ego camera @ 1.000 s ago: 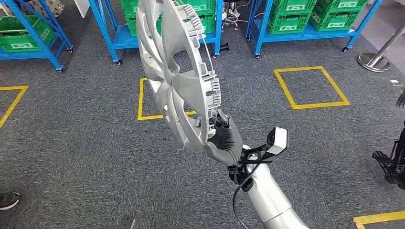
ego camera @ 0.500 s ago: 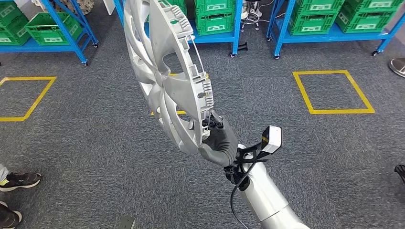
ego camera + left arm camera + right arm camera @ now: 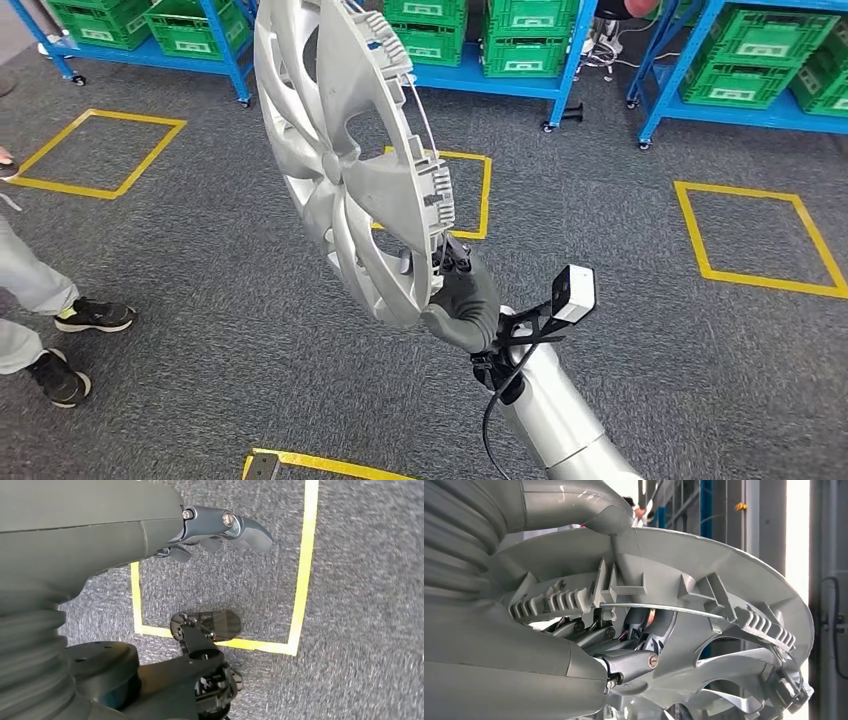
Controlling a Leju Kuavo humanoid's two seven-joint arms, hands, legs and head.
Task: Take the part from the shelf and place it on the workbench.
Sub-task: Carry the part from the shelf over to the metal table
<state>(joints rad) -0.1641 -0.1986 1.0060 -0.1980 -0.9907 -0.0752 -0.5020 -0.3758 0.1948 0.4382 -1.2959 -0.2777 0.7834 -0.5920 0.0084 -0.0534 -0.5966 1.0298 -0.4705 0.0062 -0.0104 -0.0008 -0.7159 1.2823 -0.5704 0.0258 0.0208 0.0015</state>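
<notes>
Right hand: our right hand (image 3: 462,300) grips the silver wheel cover (image 3: 345,160) at its lower rim, thumb on one face and the dark fingers (image 3: 634,662) hooked behind the rim among the clips and the wire ring, as the right wrist view shows.
Wheel cover: we hold it up in front of us, standing nearly on edge and tilted, its ribbed back turned toward our right side and its spoked face toward our left; it is in the air above the carpet (image 3: 200,400), resting on nothing.
Left hand: our left hand (image 3: 220,530) hangs over the floor, holding nothing, with its fingers loosely curled and slightly apart.
What blocks our sight: the wheel cover hides much of the middle of the head view, including part of a yellow taped square (image 3: 482,190) on the floor behind it.
Floor: grey carpet with more yellow taped squares, one far left (image 3: 95,155) and one far right (image 3: 765,235), and a strip of yellow tape near our feet (image 3: 320,465).
Shelves: blue racks (image 3: 575,50) along the far side carry green crates (image 3: 525,40); they stand well apart from the wheel cover.
Person: at the left edge we see grey trouser legs (image 3: 25,280) and dark shoes (image 3: 90,315), near us but not touching anything we hold.
Wrist camera: a small white camera (image 3: 575,293) sits on a bracket just behind the right hand.
</notes>
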